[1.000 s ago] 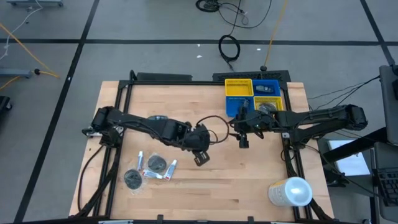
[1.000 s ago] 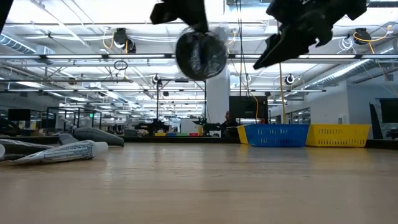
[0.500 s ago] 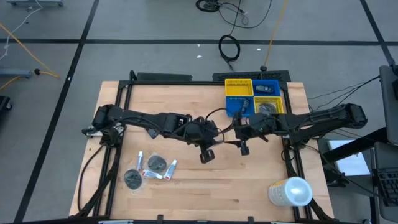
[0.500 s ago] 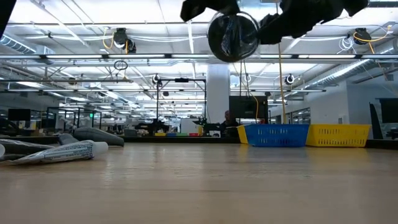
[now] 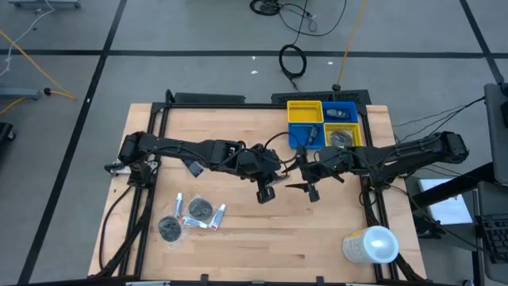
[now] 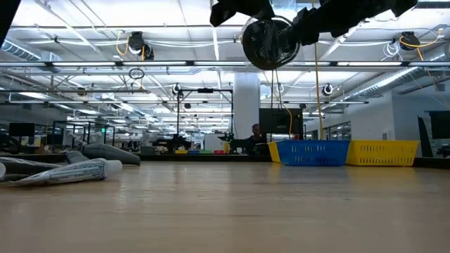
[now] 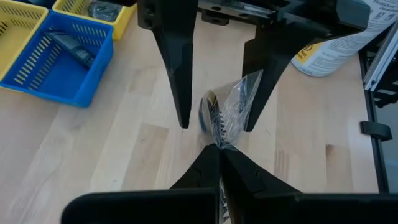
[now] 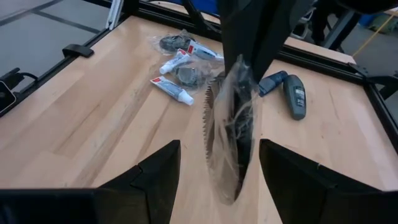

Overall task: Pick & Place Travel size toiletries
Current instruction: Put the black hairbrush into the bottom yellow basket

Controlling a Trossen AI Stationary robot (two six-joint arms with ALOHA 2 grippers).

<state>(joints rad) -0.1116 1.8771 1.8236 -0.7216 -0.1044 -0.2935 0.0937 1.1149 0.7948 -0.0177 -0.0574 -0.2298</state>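
Observation:
A round dark tin in a clear plastic wrap (image 7: pixel 222 115) hangs above the middle of the table, also seen in the low view (image 6: pixel 267 42). My left gripper (image 5: pixel 265 194) is shut on it. My right gripper (image 8: pixel 219 144) is open and comes slanting down from the table's right, one finger on each side of the wrapped tin (image 8: pixel 229 134). More toiletries lie on the table's near left: white tubes (image 5: pixel 181 206), wrapped tins (image 5: pixel 200 209) and two dark mini bottles (image 8: pixel 295 96). My left gripper pinches the wrap's crumpled edge (image 7: pixel 219 144) between its two fingertips, slanting down from the table's left. The tin hangs on edge beyond the fingers, lifted clear of the table. My right gripper's fingers (image 7: pixel 177 74) flank the wrap; whether they touch it, I cannot tell.
Yellow (image 5: pixel 304 114) and blue (image 5: pixel 343 114) bins stand at the far right, with an item in the blue one (image 7: pixel 74 53). A big white cylinder (image 5: pixel 371 245) lies at the near right corner. Bare wood lies below the tin.
My left gripper has carried the wrapped tin toward the table's right and a little up, rolling its wrist. My right gripper has tipped up from a steeper slant to a shallower one, so its fingers now point at the tin. Neither gripper has opened or shut.

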